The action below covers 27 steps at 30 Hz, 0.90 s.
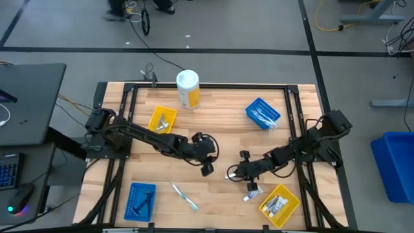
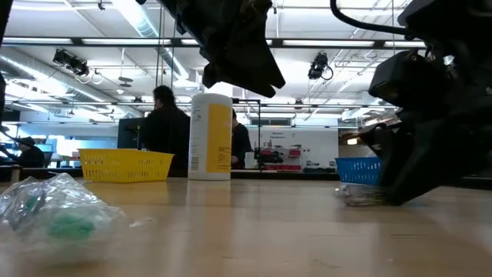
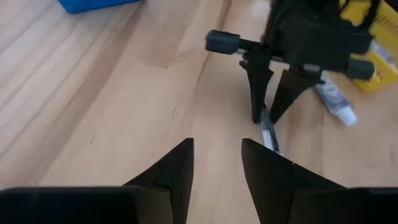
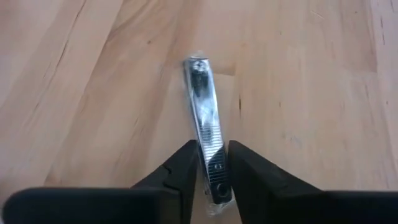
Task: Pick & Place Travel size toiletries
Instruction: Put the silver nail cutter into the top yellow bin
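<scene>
Lower centre: the right claw (image 4: pixel 211 171) pinches a wrapped nail clipper (image 4: pixel 207 134) at one end; slick wrapping could slip onto the bench (image 1: pixel 220 123).

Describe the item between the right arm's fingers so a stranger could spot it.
On the wooden table, find the right tool near the middle. Between its fingers lies a slim, shiny metal nail clipper in clear wrap; unlike the white tube nearby, it is silver.
</scene>
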Each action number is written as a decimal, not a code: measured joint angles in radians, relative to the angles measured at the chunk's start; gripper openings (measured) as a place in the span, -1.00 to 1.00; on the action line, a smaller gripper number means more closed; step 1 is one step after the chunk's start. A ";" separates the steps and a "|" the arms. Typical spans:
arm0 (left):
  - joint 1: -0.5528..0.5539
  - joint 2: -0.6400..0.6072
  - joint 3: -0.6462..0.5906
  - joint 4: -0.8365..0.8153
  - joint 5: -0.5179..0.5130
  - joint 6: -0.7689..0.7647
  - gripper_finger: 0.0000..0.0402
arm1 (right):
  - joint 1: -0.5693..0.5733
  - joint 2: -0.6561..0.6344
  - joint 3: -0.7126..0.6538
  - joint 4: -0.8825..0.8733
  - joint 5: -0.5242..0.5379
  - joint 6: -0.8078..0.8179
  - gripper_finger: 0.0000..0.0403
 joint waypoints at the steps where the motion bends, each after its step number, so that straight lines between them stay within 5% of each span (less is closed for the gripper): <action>1: 0.003 0.000 0.000 0.000 0.000 -0.017 -0.29 | -0.003 0.000 0.000 0.006 0.000 0.000 -0.53; 5: 0.010 0.001 0.000 0.000 -0.003 -0.040 -0.29 | -0.009 0.005 -0.003 0.041 0.039 -0.002 -0.61; 11: 0.012 0.001 0.000 0.000 0.073 0.064 -0.29 | -0.010 0.005 -0.003 0.094 0.267 -0.078 -0.65; 21: 0.055 0.001 0.000 0.002 0.072 0.230 -0.29 | -0.011 0.003 -0.003 0.225 0.299 -0.281 -0.66; 27: 0.088 0.001 -0.001 0.054 0.226 0.185 -0.23 | -0.016 0.003 -0.003 0.223 0.391 -0.303 -0.66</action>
